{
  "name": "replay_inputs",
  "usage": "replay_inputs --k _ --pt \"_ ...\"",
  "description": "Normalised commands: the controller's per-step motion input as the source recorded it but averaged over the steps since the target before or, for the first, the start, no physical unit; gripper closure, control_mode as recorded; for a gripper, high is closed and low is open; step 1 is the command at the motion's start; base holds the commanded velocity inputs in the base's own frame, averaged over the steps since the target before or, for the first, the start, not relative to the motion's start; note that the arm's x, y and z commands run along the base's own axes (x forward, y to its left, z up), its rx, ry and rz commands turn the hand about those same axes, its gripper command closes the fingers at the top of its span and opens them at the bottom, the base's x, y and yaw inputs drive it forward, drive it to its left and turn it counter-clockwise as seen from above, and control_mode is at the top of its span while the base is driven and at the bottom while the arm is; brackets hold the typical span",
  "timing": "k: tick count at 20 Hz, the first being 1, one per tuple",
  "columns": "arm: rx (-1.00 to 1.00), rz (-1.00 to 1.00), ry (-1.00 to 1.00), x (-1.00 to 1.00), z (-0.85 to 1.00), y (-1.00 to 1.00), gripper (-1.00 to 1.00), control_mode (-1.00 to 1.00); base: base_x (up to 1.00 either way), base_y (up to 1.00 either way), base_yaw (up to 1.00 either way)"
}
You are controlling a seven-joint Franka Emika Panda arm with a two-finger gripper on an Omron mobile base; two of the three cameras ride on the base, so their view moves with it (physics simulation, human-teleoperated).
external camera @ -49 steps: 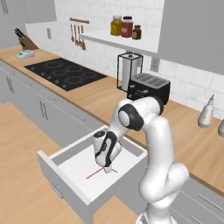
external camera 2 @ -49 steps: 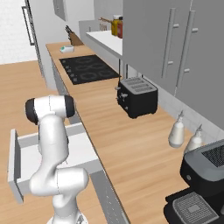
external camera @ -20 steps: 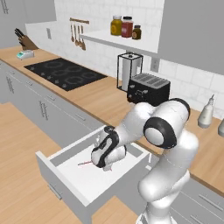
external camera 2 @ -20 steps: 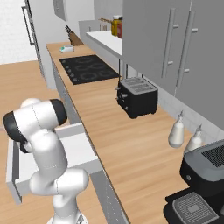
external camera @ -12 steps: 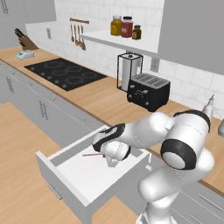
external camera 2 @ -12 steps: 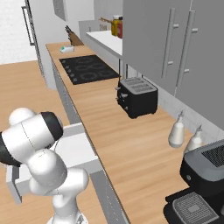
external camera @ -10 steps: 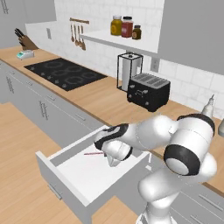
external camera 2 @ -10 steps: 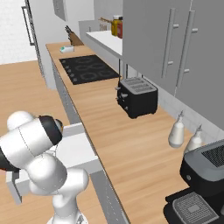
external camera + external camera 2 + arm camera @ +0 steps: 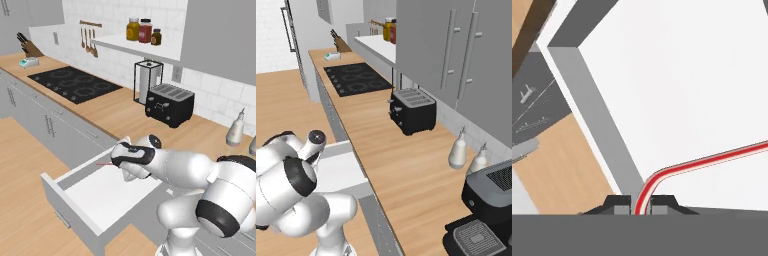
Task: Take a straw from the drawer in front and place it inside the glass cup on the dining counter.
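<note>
The arm (image 9: 200, 175) is made of glossy white, rounded shells, thick and tube-like, swelling into ball-shaped joints. A black ring (image 9: 217, 222) circles the big joint nearest the left base camera, and a black band (image 9: 298, 184) cuts across the bulky white shoulder in the right base view. The hand (image 9: 131, 159) is white with a black strip along its top. A small grey cap (image 9: 316, 136) tops one joint.

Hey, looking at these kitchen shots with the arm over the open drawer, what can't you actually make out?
- Straw: hand view, its far end is cut off by the right edge; in the left base view it is a thin red line, too small to show the bend.
- End effector: hand view, the grip point is hidden by the bottom band.
- Drawer: right base view, mostly blocked by the arm.
- Drawer handle: left base view, too small to judge.
</note>
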Motion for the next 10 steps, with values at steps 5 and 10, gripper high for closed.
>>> replay_inputs --k 5,10 --pt "-0.01 0.00 0.00 0.21 1.00 0.25 1.00 -1.00 0.00 0.00 0.00" --pt "-0.18 0.05 -0.03 0.03 1.00 0.03 1.00 -1.00 0.00 0.00 0.00"
